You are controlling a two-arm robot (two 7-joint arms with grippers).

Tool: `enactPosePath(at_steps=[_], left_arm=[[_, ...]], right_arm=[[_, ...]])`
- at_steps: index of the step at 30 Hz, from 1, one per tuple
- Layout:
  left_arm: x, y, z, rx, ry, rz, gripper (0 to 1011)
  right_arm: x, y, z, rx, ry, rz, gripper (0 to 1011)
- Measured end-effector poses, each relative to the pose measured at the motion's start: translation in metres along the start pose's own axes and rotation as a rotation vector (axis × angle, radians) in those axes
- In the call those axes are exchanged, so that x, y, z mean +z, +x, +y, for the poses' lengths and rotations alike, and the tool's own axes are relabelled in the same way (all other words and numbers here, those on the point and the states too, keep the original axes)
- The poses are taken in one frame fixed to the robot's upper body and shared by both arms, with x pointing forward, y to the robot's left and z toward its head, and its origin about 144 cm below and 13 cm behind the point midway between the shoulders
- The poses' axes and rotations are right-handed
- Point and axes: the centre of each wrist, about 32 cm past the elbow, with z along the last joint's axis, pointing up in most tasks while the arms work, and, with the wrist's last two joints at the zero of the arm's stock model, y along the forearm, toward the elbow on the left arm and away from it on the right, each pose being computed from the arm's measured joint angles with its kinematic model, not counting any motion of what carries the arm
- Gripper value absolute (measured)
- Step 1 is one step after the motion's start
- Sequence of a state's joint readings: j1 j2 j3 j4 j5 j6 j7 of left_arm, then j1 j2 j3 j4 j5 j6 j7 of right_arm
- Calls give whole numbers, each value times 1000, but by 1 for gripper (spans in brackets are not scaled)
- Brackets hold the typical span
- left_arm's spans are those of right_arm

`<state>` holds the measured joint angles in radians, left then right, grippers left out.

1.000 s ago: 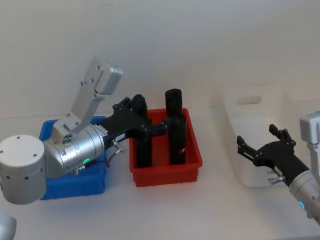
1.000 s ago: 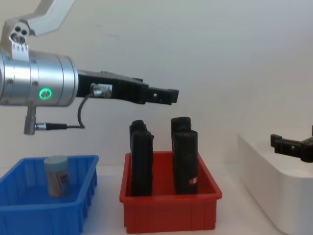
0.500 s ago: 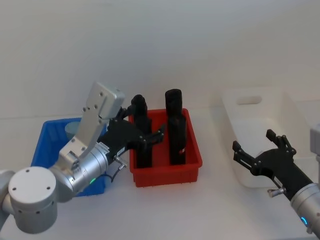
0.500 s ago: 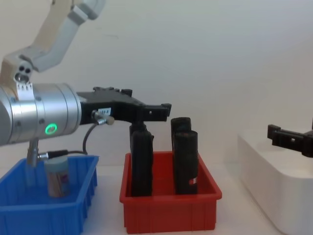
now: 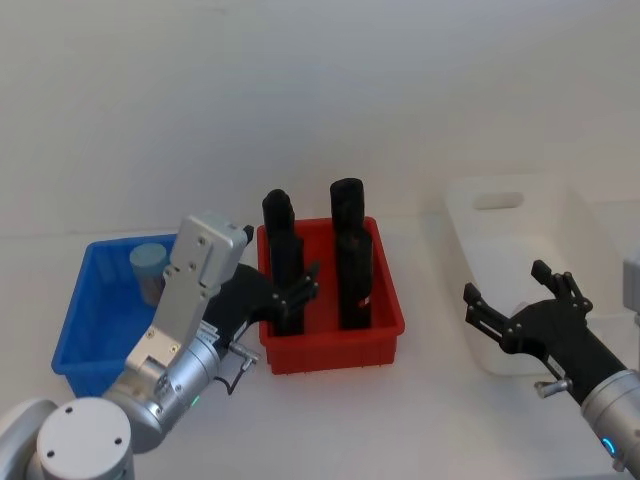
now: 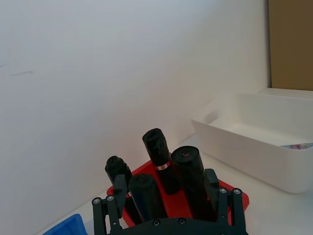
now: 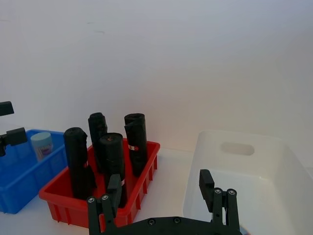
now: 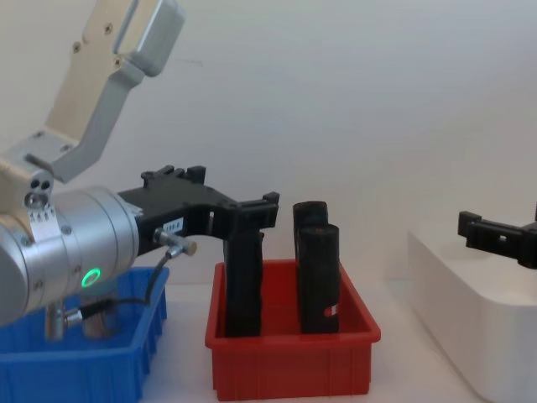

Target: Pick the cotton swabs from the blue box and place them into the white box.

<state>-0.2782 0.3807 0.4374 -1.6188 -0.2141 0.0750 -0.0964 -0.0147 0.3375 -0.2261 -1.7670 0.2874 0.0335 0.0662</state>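
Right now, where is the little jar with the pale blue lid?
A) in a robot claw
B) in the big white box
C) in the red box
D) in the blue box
D: the cotton swabs jar stands at the far side of the blue box, while the left gripper is open by the red bin and the right gripper is open near the white box.

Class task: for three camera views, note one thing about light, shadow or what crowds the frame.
Head view: even light, faint shadows; the white box barely stands out from the pale table. Chest view: the left arm hides part of the blue box, its green lamp glowing. Left wrist view: the black blocks stand dark against a bright wall.
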Motion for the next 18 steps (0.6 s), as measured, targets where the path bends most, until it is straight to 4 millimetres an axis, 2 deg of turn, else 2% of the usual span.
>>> enactPosePath(at_steps=[8,18], left_arm=[[-10,-12,8,52,-25,0,1004],[-11,-14,9,60,-28,0,1004]], right_arm=[[0,0,0,0,0,0,1002],[0,0,0,0,-1,0,1002]])
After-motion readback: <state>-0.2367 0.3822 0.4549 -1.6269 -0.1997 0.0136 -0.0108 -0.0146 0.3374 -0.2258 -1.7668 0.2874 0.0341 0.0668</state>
